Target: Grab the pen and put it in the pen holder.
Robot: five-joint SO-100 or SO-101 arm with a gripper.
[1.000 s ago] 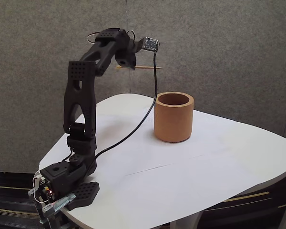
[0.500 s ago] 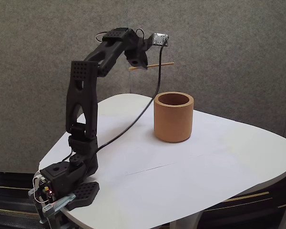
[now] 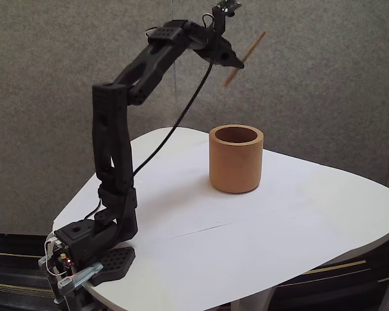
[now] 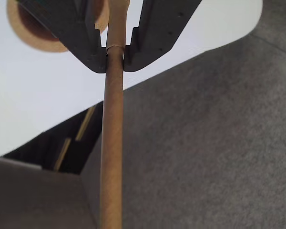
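The pen (image 3: 244, 59) is up in the air, well above the desk (image 3: 298, 220), pinched in the end effector (image 3: 236, 62) of the black arm (image 3: 113, 142). In the fixed view it slants from lower left to upper right and looks blurred, so its ends are hard to make out; its lower part shows just below the end effector, against the grey wall (image 3: 324, 78).

In the wrist view the pen (image 4: 112, 143) runs down the middle and is cut off at the bottom edge, while its upper stretch passes between the two dark fingers (image 4: 93, 55), which press against it from either side at the end effector (image 4: 115, 57).

The pen holder (image 3: 236, 159) stands upright on the white desk, below and a little to the right of the end effector in the fixed view, well apart from the pen. Its inside bottom is hidden by the wall of the cup. In the wrist view the pen holder (image 4: 26, 28) shows as a part of its rim at the top left, mostly covered by a finger and cut by the frame.

A black cable (image 3: 175, 123) hangs from the wrist down toward the arm's base.
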